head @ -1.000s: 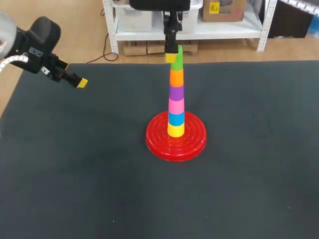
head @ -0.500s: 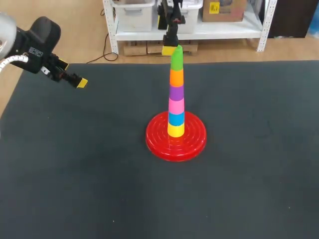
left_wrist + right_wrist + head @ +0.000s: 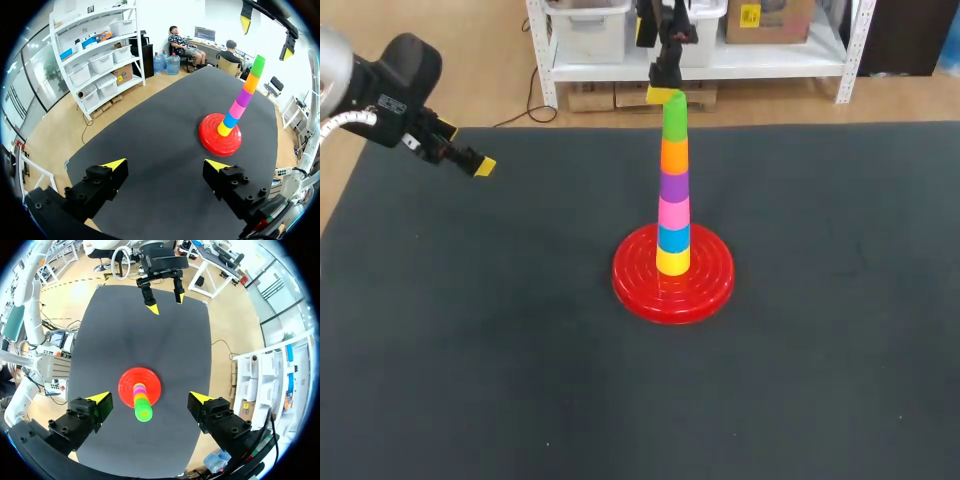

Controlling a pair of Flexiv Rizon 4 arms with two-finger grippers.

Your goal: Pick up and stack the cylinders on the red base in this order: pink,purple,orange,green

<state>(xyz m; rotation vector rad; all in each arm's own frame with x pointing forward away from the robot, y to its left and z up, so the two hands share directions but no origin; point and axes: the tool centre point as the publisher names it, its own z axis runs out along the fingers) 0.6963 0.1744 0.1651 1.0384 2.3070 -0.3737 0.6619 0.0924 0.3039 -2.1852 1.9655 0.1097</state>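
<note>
At the left, the left gripper (image 3: 166,165) is hovering over the dark surface (image 3: 470,350), fingers spread, holding nothing. In the middle, the green cylinder (image 3: 674,117) is topping the tower (image 3: 673,190) on the red base (image 3: 638,285). The right gripper (image 3: 150,398) is hanging just above it, fingers wide apart, empty. It's looking light, stiff, slick plastic; I'd be pinching its sides.

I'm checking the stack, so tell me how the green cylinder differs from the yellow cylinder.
The green cylinder sits at the very top of the stack; the yellow cylinder is at the bottom, on the red base. The green cylinder looks narrower, the yellow cylinder wider. Nothing rests on the green cylinder, while the yellow cylinder carries the blue cylinder. Both stand upright in the same column.
</note>
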